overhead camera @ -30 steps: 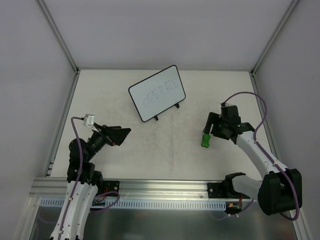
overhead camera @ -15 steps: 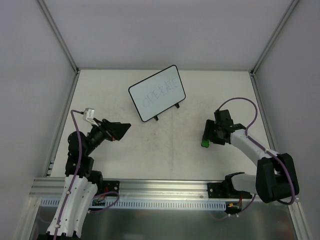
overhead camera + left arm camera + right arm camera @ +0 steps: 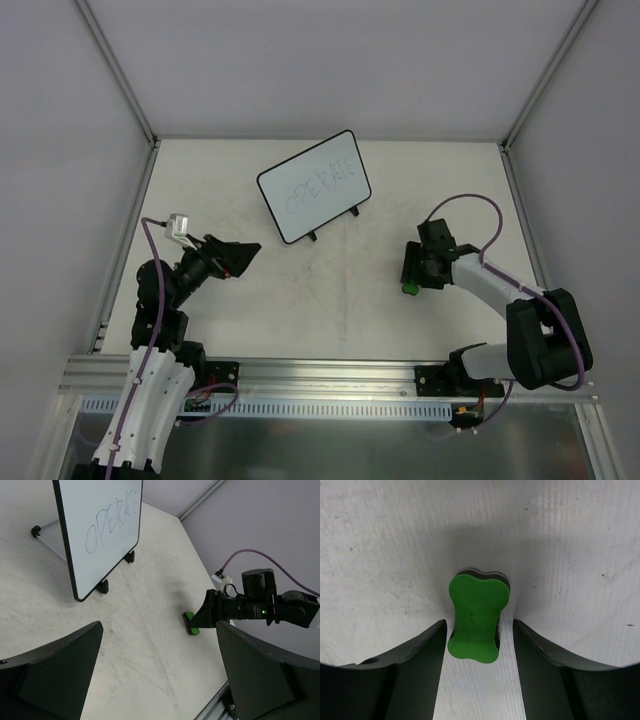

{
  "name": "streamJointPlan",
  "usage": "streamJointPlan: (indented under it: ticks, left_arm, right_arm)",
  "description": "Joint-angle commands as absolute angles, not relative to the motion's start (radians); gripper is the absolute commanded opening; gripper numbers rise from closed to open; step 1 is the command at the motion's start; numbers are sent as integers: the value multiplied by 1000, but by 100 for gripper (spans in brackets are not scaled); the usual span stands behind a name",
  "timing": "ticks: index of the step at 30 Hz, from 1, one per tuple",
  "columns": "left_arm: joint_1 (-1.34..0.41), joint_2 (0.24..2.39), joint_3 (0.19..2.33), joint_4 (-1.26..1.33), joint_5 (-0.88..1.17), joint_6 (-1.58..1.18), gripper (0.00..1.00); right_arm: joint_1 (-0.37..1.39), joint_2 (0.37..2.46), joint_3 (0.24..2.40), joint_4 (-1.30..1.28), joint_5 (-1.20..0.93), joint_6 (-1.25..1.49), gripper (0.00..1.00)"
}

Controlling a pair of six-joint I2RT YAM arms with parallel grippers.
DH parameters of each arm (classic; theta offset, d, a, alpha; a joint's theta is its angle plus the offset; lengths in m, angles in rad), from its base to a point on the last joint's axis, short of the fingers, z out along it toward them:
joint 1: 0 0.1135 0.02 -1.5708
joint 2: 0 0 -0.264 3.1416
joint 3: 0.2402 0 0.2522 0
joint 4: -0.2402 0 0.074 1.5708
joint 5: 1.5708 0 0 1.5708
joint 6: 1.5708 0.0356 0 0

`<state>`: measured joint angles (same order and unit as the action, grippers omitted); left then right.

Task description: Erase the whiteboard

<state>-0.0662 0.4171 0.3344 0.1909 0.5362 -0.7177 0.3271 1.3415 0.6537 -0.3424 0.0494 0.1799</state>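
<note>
The whiteboard (image 3: 313, 187) stands on its little black feet at the back middle of the table, with blue writing on it; it also shows in the left wrist view (image 3: 100, 530). The green eraser (image 3: 409, 289) lies on the table at the right. In the right wrist view the eraser (image 3: 477, 617) sits between my right gripper's fingers. My right gripper (image 3: 411, 272) is open and straddles it, with a narrow gap at each side. My left gripper (image 3: 237, 258) is open and empty, held above the table left of the board, facing the board and the eraser (image 3: 190, 622).
Grey walls with metal corner posts (image 3: 115, 70) close the table at the back and sides. An aluminium rail (image 3: 300, 375) runs along the near edge by the arm bases. The right arm's purple cable (image 3: 465, 205) loops above its wrist.
My right gripper has come down and forward over the eraser, so that its fingers now stand on either side of it. My left arm has shifted only slightly.
</note>
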Motion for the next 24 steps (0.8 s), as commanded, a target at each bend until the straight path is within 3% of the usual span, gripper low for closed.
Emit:
streamJointPlan:
  ticks: [1, 9, 13, 21, 24]
  left_arm:
    - [-72, 420, 370, 247, 514, -704, 99]
    - [-72, 433, 365, 261, 518, -699, 99]
    - [-72, 440, 357, 268, 518, -699, 99]
    - [-72, 454, 351, 278, 523, -695, 99]
    - [-72, 457, 353, 281, 523, -693, 99]
  right_arm:
    - [345, 1350, 707, -330, 103, 190, 59]
    - [362, 1354, 746, -356, 141, 190, 58]
    - [364, 1370, 758, -360, 149, 204, 48]
    - [379, 1365, 746, -367, 166, 224, 54]
    - [385, 1370, 750, -371, 179, 227, 52]
